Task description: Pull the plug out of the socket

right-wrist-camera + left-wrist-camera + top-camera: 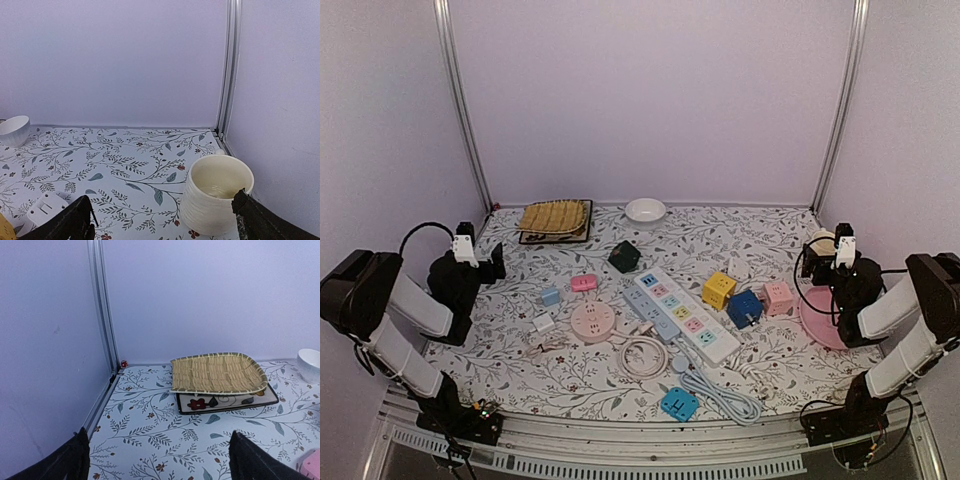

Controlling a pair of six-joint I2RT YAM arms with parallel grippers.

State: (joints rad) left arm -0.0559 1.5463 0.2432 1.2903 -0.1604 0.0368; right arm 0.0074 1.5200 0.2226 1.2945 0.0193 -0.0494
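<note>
A long white power strip (682, 315) with pastel sockets lies mid-table, its white cord (720, 392) running to the front. Beside it are a round pink socket (592, 322), a coiled white cable (642, 355) and a white plug (542, 324). Which plug sits in a socket I cannot tell. Cube sockets in blue (744, 307), yellow (719, 289), pink (778, 297) and dark green (624, 256) stand around. My left gripper (492, 262) (160, 465) hovers open at the far left, holding nothing. My right gripper (820, 262) (162, 225) is open at the far right, just in front of a cream cup (217, 192).
A woven tray (215, 372) rests on a floral plate (227, 401) at the back left, with a white bowl (645, 210) at the back centre. A pink plate (817, 318) lies at the right. A teal socket (679, 403) sits near the front edge. A white adapter (47, 207) lies left of the cup.
</note>
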